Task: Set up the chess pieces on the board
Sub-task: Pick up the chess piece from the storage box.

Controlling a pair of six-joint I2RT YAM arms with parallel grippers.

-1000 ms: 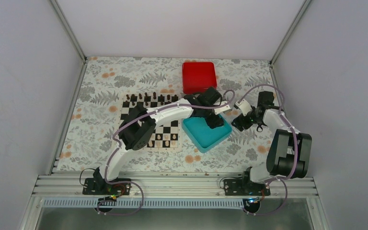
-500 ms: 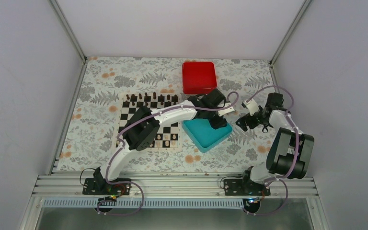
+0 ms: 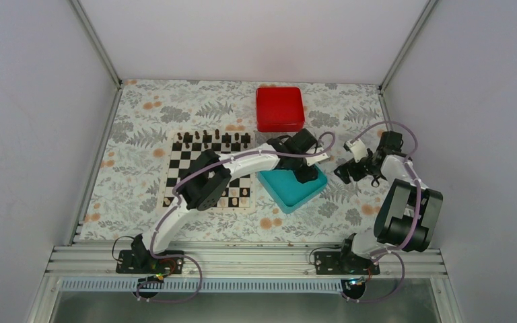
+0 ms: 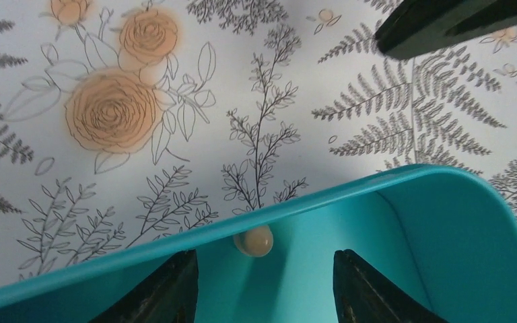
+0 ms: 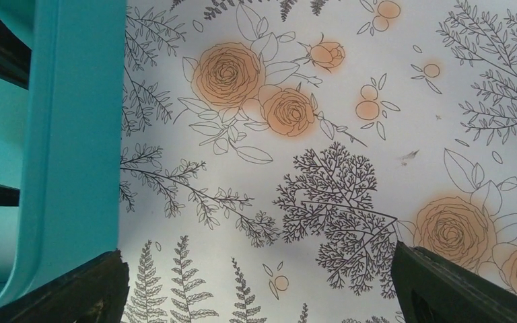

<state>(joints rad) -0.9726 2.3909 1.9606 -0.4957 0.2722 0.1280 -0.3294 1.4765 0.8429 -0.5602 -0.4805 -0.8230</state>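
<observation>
Chess pieces: one small, pale cream, rounded chess piece (image 4: 254,241) lay inside the teal plastic tray (image 4: 444,229), touching its far wall, low in the centre of the left wrist view. The left tool (image 4: 264,269) hung over it with jaws apart, grasping nothing. The right tool (image 5: 257,256) was released wide above the bare floral-print desk (image 5: 323,134), just beside the tray's rim. Because the piece sat tight against the wall, a finger might catch the rim, or an off-centre pinch might squirt the piece sideways. The black-and-white chequered board (image 3: 188,158) lay centre left in the top view, partly under the left arm. Open desk lay right of the tray.
</observation>
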